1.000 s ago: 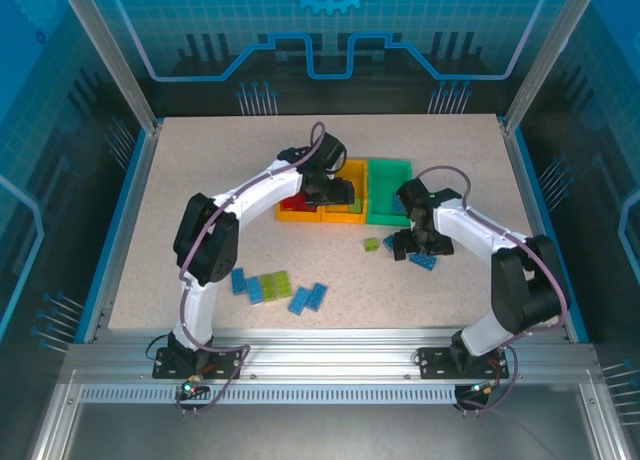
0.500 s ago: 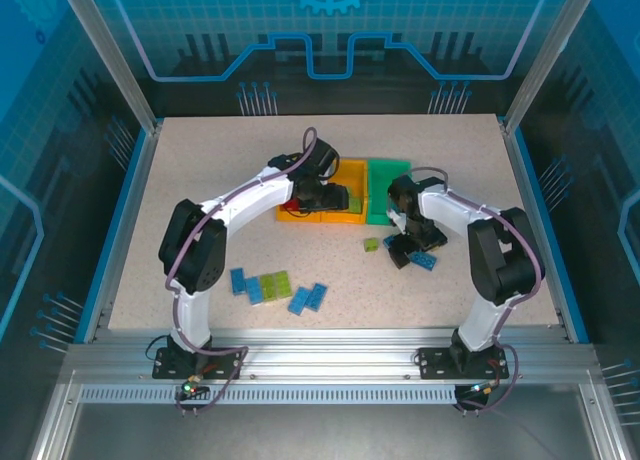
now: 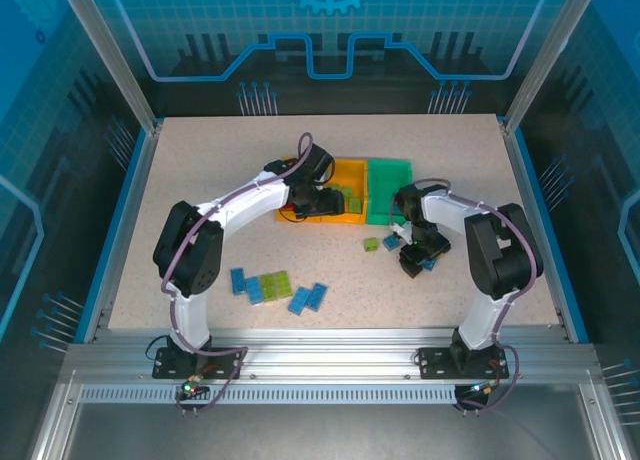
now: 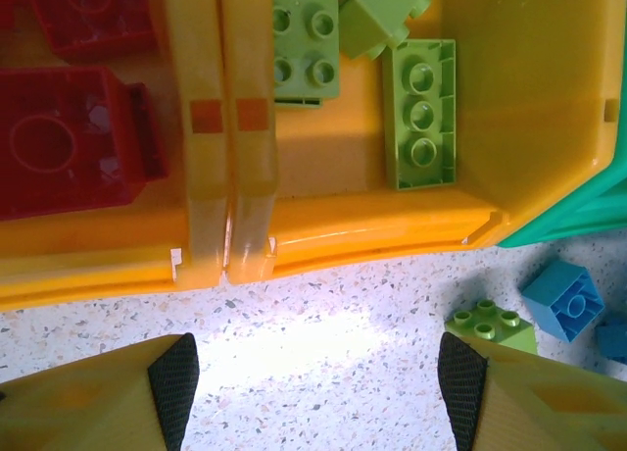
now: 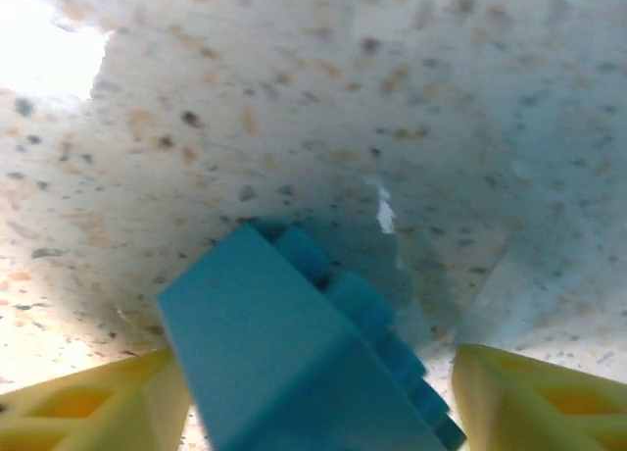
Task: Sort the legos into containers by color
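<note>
Your right gripper (image 5: 313, 397) has come down around a blue brick (image 5: 284, 353) on the table (image 5: 294, 98), jaws wide, not yet gripping: close next. Your left gripper (image 4: 318, 384), wide and empty, has backed to the near rim of the bins (image 4: 372, 230).

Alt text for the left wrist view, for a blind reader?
Looking down, the left tool hangs open over speckled table, in front of two joined orange-yellow bins: red bricks in the left one, light green bricks in the right. A green bin's corner, a loose green brick and a blue brick lie at the right edge.
</note>
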You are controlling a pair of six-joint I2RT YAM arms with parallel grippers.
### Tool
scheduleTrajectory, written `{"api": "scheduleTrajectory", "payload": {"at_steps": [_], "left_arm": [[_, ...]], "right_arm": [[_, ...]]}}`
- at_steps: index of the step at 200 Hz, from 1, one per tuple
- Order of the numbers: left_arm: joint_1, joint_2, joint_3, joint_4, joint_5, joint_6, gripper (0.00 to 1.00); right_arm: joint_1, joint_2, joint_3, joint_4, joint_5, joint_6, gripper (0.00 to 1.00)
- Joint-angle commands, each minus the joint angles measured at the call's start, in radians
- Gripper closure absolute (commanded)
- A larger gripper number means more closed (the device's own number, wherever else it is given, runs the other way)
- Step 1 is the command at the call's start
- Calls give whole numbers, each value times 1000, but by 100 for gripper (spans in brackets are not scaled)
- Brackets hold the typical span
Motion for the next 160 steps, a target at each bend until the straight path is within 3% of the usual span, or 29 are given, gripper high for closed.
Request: {"api": "scheduleTrajectory", "payload": {"at_steps": [1, 15, 52, 88, 124, 160], "left_arm": [[8, -50, -20, 15, 16, -13, 30], [10, -52, -22, 18, 14, -15, 30], [8, -46, -30, 23, 19, -28, 31], [-4, -47, -38, 18, 14, -6, 31], [-53, -31, -44, 0, 5, 32, 30], [-110, -29, -75, 18, 10, -10, 30]], "right_arm": [[-9, 43, -22, 39, 9, -13, 44], [-7, 34, -26, 50, -3, -7, 53], [-1, -32, -45, 74, -14, -2, 62], [4, -134, -11, 54, -62, 23, 66], [1, -252, 74, 74, -199, 60, 67], [-6, -237, 186, 119, -287, 179, 69]]}}
